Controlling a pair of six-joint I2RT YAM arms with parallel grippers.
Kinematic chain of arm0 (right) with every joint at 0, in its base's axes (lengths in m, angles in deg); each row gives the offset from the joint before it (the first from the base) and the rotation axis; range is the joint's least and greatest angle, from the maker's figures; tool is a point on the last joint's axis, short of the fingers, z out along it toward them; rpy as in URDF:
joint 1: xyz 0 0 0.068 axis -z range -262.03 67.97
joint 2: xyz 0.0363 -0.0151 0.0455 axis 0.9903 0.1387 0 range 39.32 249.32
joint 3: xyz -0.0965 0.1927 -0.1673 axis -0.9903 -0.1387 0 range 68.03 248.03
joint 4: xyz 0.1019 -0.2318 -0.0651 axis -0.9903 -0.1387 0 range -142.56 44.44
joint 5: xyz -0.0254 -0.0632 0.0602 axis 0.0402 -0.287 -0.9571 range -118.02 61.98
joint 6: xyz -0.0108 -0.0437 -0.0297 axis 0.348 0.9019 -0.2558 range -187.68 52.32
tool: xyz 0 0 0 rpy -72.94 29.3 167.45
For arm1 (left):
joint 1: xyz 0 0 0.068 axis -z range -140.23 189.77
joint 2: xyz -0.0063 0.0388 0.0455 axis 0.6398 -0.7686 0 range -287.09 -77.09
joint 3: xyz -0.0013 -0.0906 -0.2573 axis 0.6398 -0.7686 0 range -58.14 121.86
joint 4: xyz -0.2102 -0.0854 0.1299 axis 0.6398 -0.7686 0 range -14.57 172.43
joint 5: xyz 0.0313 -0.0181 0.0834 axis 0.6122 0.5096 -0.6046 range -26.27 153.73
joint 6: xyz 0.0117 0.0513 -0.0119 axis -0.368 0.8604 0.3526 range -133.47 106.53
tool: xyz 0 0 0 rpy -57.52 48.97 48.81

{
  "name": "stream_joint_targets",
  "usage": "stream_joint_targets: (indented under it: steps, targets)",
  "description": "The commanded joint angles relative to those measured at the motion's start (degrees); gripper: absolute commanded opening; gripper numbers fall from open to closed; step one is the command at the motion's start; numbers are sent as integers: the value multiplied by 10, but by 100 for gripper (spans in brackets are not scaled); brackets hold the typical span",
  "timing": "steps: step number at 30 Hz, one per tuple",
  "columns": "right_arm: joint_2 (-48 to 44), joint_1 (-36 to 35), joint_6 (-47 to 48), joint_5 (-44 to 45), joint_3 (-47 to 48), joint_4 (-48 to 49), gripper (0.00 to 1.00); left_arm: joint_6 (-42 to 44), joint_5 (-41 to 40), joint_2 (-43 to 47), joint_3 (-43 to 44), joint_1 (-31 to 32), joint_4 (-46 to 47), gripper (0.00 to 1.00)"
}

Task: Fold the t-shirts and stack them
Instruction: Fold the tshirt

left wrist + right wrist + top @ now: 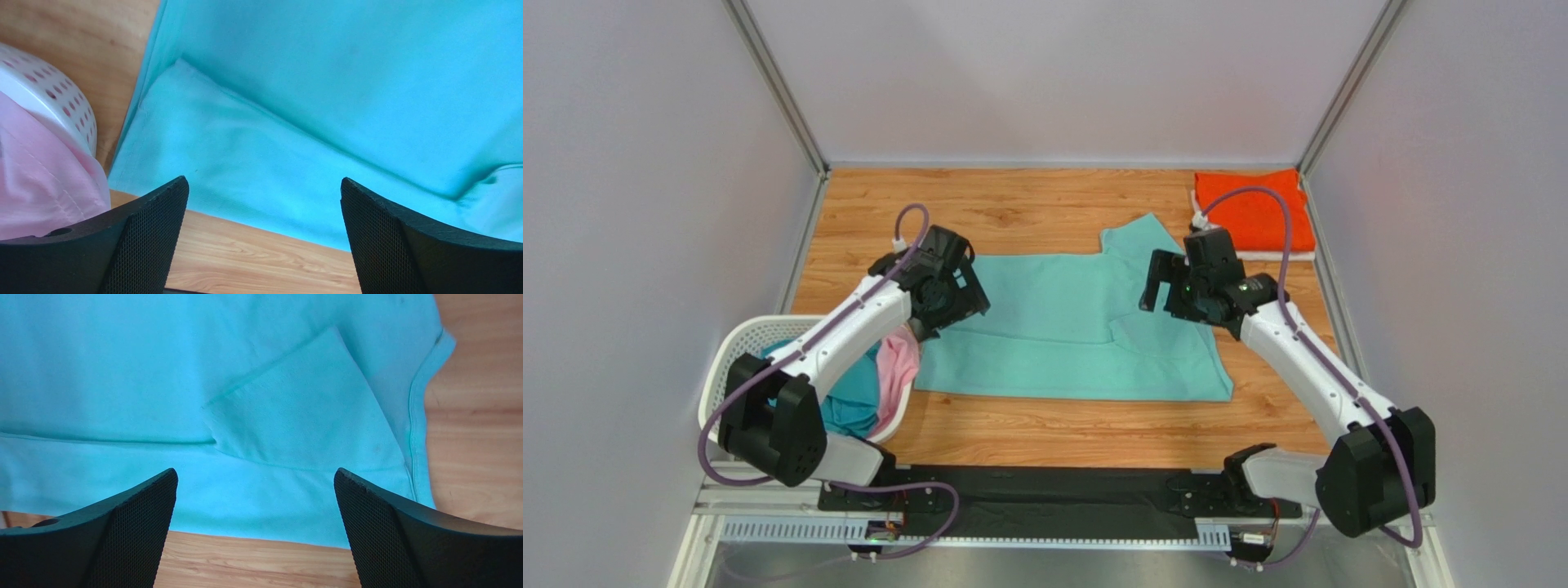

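From where I stand, nothing here can be read. No print, tag or number shows on the mint shirt [1075, 325], the orange shirt [1253, 211] or the basket [734, 347].

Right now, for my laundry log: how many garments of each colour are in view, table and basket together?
Mint-teal shirt: 1
Orange shirt: 1
White cloth under orange: 1
Teal-blue cloth in basket: 1
Pink cloth in basket: 1
Total: 5
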Motion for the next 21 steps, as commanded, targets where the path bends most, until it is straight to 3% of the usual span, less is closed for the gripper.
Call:
stream_joint_targets:
  steps: [1,6,15,21]
  targets:
    - [31,3,20,17,82,0,100,38,-38,-29,93,-34,-27,100]
    - [112,23,38,11,169,12,100,73,-40,-135,218,-85,-37,100]
    - [303,68,76,4,342,30,100,111,-47,-441,584,-140,-155,98]
    - [409,100,90,-12,430,29,100,100,-25,-511,599,-171,-148,91]
